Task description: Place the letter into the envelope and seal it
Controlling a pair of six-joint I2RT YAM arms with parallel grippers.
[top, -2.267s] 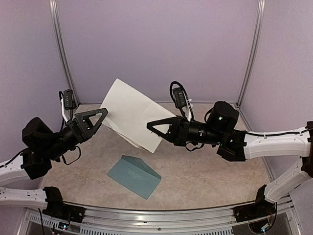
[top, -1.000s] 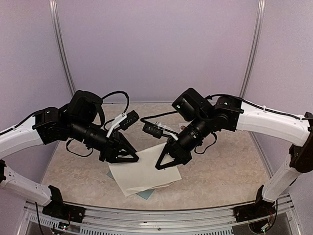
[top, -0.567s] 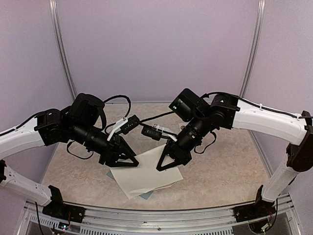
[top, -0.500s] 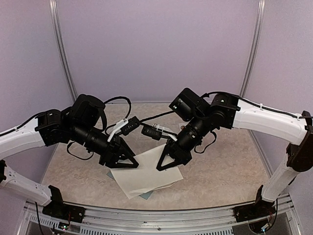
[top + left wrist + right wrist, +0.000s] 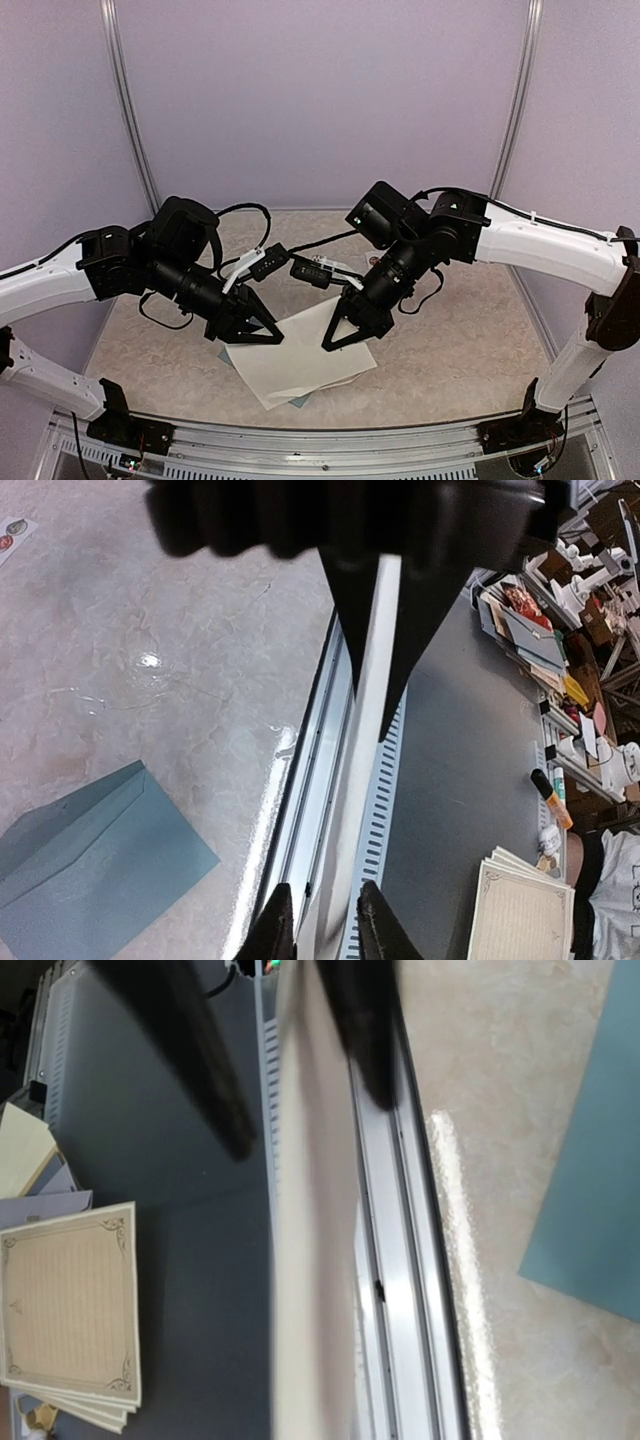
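While gripped at one upper corner, hangs above the envelope (image 5: 297,399): the letter (image 5: 300,355). Right gripper (image 5: 333,343) clamped on paper. Left gripper (image 5: 272,339) closing on its edge, fingers slightly apart.

White arm links, black joints and wedge-shaped fingers (image 5: 262,329) (loose black cables trailing).

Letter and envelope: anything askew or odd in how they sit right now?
The letter hangs between both grippers directly over the envelope, hiding nearly all of it from above, with its near corner reaching toward the table's front rail.
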